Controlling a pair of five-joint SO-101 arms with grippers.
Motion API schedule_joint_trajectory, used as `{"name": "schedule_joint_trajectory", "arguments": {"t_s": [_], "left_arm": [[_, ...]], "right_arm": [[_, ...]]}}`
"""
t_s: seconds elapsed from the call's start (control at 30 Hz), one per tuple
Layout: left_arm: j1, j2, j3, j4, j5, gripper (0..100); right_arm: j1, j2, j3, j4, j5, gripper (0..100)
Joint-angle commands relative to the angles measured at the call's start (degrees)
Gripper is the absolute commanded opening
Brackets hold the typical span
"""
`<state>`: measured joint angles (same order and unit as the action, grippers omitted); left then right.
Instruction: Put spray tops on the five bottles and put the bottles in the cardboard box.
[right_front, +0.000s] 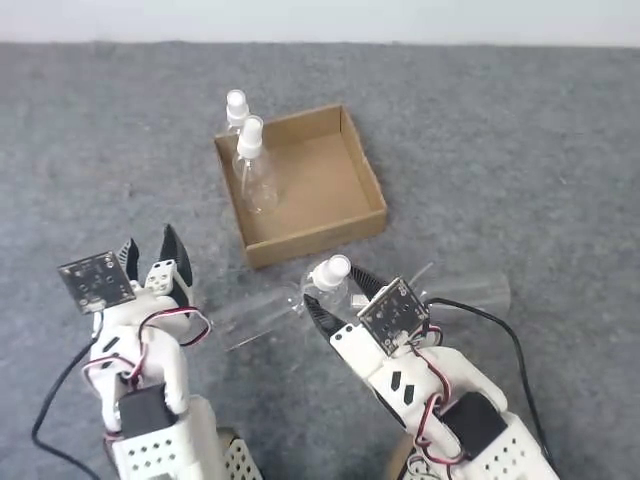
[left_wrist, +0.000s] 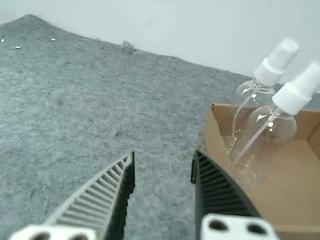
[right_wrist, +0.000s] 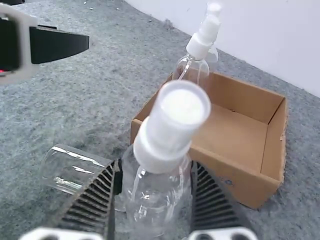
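Observation:
The cardboard box (right_front: 352, 165) sits mid-table. Two clear bottles with white spray tops (right_front: 250, 160) (left_wrist: 272, 122) stand in its far left corner. My right gripper (right_front: 338, 292) (right_wrist: 156, 172) is shut on a third clear bottle (right_wrist: 160, 190), held upright just in front of the box, with a white spray top (right_front: 334, 268) (right_wrist: 175, 120) on its neck. My left gripper (right_front: 150, 245) (left_wrist: 162, 175) stands open and holds nothing, over the carpet to the left of the box's near corner.
Two clear bottles without tops lie on the grey carpet, one (right_front: 255, 305) (right_wrist: 70, 167) between the arms, the other (right_front: 470, 293) to the right of the right gripper. The other arm's gripper (right_wrist: 45, 42) shows in the right wrist view.

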<state>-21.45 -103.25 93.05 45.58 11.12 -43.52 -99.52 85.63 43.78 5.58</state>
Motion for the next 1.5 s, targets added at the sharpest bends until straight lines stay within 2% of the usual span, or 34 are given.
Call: {"name": "schedule_joint_trajectory", "arguments": {"t_s": [0.0,0.6,0.93,1.47], "left_arm": [[-0.1,-1.1,-0.2,-2.0,-0.4,18],[-0.1,-1.1,-0.1,-2.0,-0.4,18],[-0.3,-1.1,-0.1,-2.0,-0.4,18],[-0.4,-1.1,1.1,-3.7,-0.4,18]], "right_arm": [[1.0,-1.7,-2.4,-1.8,-0.5,1.3],[0.9,-0.5,-20.4,-2.0,1.4,1.2],[1.0,18.8,-27.7,-9.6,2.8,1.2],[1.0,40.1,-29.0,-30.2,3.0,1.2]]}}
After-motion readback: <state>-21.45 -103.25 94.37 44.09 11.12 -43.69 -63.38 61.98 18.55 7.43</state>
